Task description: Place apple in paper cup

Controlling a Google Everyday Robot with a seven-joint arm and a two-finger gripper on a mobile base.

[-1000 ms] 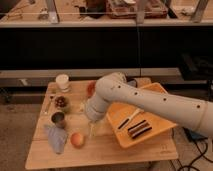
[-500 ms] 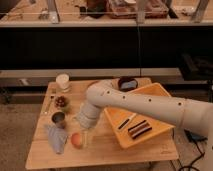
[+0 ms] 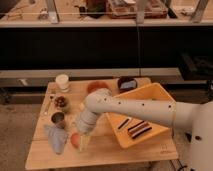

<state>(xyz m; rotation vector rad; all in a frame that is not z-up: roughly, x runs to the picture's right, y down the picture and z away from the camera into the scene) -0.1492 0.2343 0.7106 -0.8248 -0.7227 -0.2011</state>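
Apple [image 3: 74, 140] partly hidden by gripper [image 3: 83, 142] just beside it; jaws blurred, probably spread; arm [image 3: 140, 107] cut by right edge

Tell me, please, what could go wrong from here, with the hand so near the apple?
1. The open hand is low, close beside the apple. A push could roll the apple toward the front edge of the table.
2. The paper cup stands far back, beyond the metal cup. The arm could knock the metal cup over on the way.
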